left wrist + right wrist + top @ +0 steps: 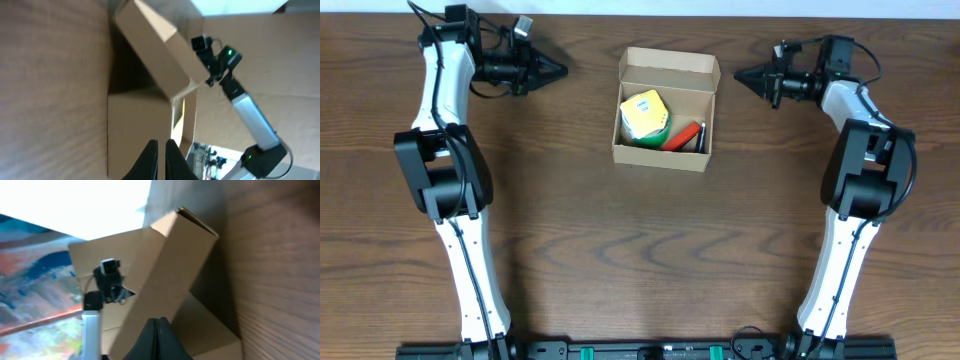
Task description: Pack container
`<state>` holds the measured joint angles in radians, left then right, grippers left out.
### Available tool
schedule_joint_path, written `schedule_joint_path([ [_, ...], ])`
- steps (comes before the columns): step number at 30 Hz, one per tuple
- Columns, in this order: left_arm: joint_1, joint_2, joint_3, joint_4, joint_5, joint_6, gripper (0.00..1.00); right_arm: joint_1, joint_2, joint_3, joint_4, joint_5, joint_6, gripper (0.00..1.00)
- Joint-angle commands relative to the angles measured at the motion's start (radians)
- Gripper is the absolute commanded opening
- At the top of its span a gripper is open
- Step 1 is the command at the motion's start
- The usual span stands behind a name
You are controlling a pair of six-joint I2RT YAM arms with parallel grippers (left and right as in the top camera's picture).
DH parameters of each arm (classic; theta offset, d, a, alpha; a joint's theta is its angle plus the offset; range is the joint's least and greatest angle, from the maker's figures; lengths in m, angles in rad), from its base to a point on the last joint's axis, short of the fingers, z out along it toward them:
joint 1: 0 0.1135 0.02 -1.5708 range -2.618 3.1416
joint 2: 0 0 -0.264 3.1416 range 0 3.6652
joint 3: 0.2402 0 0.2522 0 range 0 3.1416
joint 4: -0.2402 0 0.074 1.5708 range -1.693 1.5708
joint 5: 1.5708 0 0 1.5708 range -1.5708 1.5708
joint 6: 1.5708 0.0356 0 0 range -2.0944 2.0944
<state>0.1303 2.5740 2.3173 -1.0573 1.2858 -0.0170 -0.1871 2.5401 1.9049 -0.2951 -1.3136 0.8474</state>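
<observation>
The container point(660, 158) sits at the middle of the far half of the desk point(620, 250). It is a plain brown cardboard box, rectangular, matte, with sharp folded edges. Its lid point(670, 67) stands open at the far side. Inside lie a yellow-and-green block point(645, 115) and, just beside it, a red piece point(682, 135). The desk is dark wood-grain with long wavy figuring. To the left, well apart from the box, the left end effector point(556, 70) points at it with fingers drawn together to a thin slit, holding nothing. The right end effector point(744, 73) mirrors it, fingers pressed closed and empty. The wrist views show a bright patch of light and blurred colours beyond the desk.
</observation>
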Motion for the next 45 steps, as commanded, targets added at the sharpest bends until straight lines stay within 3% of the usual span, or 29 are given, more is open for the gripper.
schedule_joint_path([
  [1, 0.006, 0.055, 0.002, 0.091, 0.08, -0.218, 0.08, 0.008, 0.015, 0.002, 0.058, -0.044, 0.168, 0.01],
  [7, -0.007, 0.088, 0.002, 0.269, 0.07, -0.422, 0.07, 0.012, 0.039, 0.002, 0.068, -0.026, 0.184, 0.02],
  [12, -0.008, 0.09, 0.002, 0.311, 0.004, -0.506, 0.06, 0.029, 0.051, 0.002, 0.068, 0.008, 0.184, 0.01],
  [37, -0.087, 0.154, 0.002, 0.27, -0.062, -0.541, 0.06, 0.106, 0.11, 0.002, 0.06, 0.121, 0.183, 0.01],
  [45, -0.09, 0.154, 0.002, 0.402, 0.011, -0.572, 0.06, 0.105, 0.11, 0.003, 0.323, 0.051, 0.186, 0.01],
])
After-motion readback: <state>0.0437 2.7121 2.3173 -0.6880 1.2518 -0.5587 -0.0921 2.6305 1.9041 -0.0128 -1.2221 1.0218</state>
